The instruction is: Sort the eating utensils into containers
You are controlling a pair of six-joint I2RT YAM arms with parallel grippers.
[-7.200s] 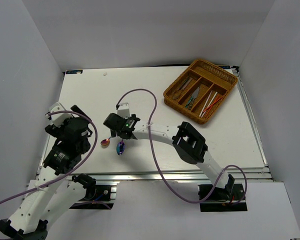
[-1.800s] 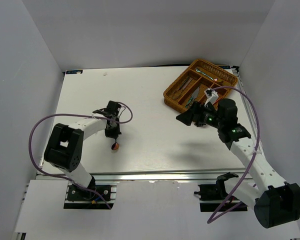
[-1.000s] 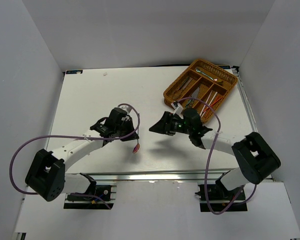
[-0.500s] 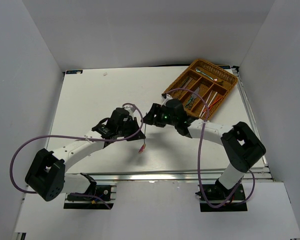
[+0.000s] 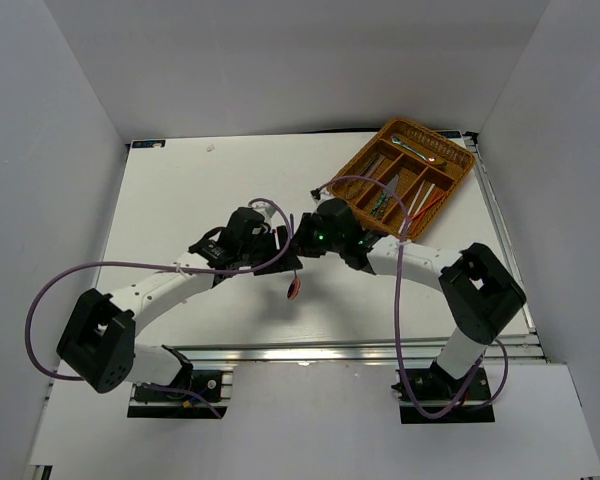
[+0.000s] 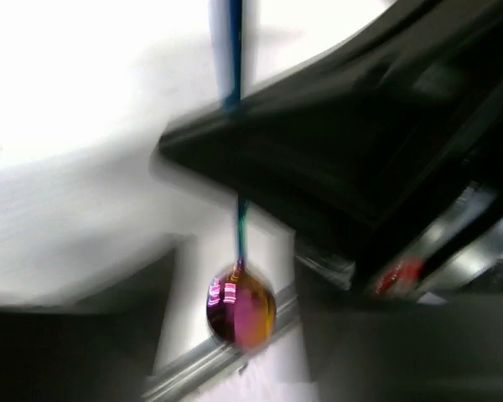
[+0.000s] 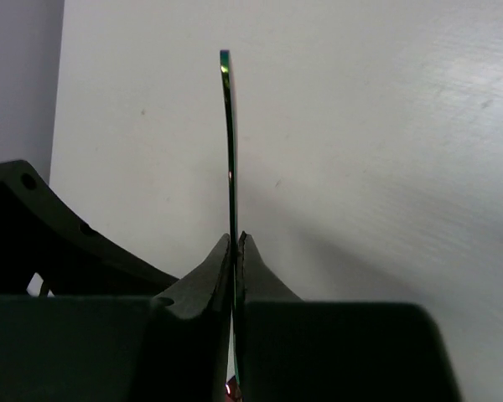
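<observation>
An iridescent blue-purple spoon hangs bowl down over the middle of the table, between the two grippers. My right gripper is shut on its thin handle, which sticks out beyond the fingertips. In the blurred left wrist view the spoon's bowl shows between the parted fingers of my left gripper, touching neither. The right gripper crosses that view as a black mass. The brown wicker tray with its long compartments sits at the back right and holds several utensils and chopsticks.
Both arms meet at the table's middle, the left gripper right beside the right gripper. Purple cables loop over both arms. White walls close in the table at the left, back and right.
My left gripper carried the spoon rightward toward the middle. The right arm swung over from the tray and shut on the handle. The left jaws have parted.
</observation>
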